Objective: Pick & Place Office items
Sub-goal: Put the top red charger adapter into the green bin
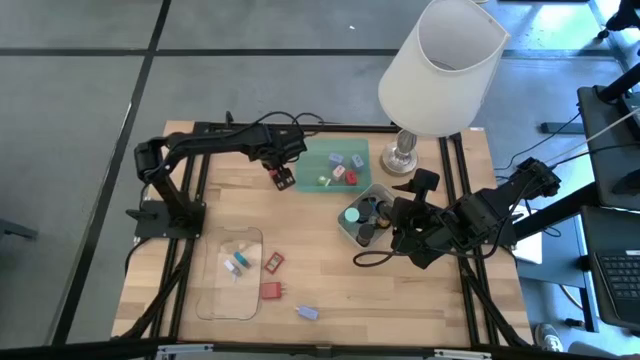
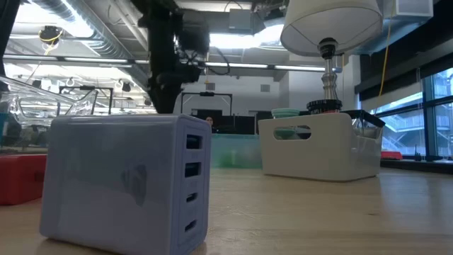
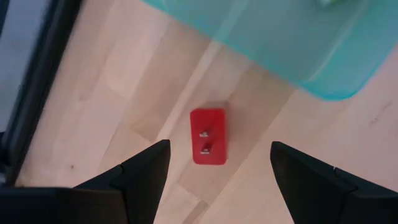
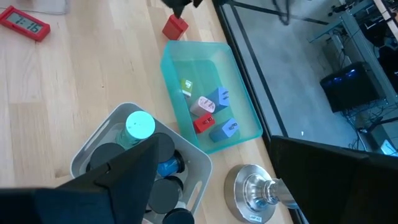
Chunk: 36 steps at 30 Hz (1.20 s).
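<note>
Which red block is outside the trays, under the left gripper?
The red block on bare wood beside the green tray, below the open left gripper. Another sits inside that tray.

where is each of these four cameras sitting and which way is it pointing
High view: above the table, looking straight down; both arms show, left hand over a red block beside the green tray, right hand at the grey tray.
Low view: at table-top height, looking level across; a pale blue-grey charger fills the foreground, one arm hangs behind.
Left wrist view: looks down past its open fingers at the red block.
Right wrist view: looks over its own fingers at both trays.
Shared: red block and green tray appear in high and both wrist views.
</note>
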{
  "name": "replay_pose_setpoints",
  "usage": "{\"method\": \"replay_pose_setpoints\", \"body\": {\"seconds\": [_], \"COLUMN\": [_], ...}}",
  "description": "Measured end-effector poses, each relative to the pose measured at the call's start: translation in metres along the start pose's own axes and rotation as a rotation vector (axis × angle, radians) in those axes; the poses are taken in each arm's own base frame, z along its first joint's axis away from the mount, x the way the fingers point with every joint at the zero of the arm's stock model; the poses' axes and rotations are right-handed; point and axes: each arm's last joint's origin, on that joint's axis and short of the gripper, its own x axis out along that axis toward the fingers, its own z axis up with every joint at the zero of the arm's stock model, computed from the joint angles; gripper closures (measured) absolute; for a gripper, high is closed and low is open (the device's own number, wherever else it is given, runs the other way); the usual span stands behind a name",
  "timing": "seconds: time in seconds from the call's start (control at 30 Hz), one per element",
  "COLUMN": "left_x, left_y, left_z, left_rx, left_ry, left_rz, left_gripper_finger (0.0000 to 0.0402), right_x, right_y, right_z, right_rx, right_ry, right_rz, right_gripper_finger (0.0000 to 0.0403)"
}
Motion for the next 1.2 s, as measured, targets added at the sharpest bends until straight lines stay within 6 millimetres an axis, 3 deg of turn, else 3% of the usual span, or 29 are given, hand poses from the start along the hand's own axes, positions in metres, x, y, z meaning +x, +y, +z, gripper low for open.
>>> {"method": "replay_pose_setpoints", "body": {"seconds": [0.27, 0.7, 0.87, 1.1, 1.2], "left_x": [0.031, 0.071, 0.073, 0.070, 0.061], "left_y": [-0.001, 0.006, 0.009, 0.008, 0.010], "left_z": [-0.017, -0.033, -0.034, -0.033, -0.033], "left_rx": [0.066, -0.027, -0.084, -0.156, -0.179], "left_ry": [0.036, -0.008, -0.010, -0.017, -0.038], "left_rz": [0.033, 0.006, 0.012, -0.006, -0.021], "left_gripper_finger": [0.0127, 0.0133, 0.0172, 0.0282, 0.0283], "right_x": [0.000, 0.010, 0.012, 0.014, 0.014], "right_y": [0.000, -0.009, -0.011, -0.012, -0.012], "right_z": [0.000, 0.004, 0.005, 0.005, 0.005], "right_rx": [-0.007, 0.008, 0.012, 0.018, 0.018], "right_ry": [0.001, 0.025, 0.031, 0.035, 0.035], "right_rz": [-0.001, -0.032, -0.040, -0.045, -0.045], "right_gripper_finger": [0.0092, 0.0092, 0.0092, 0.0092, 0.0092]}}
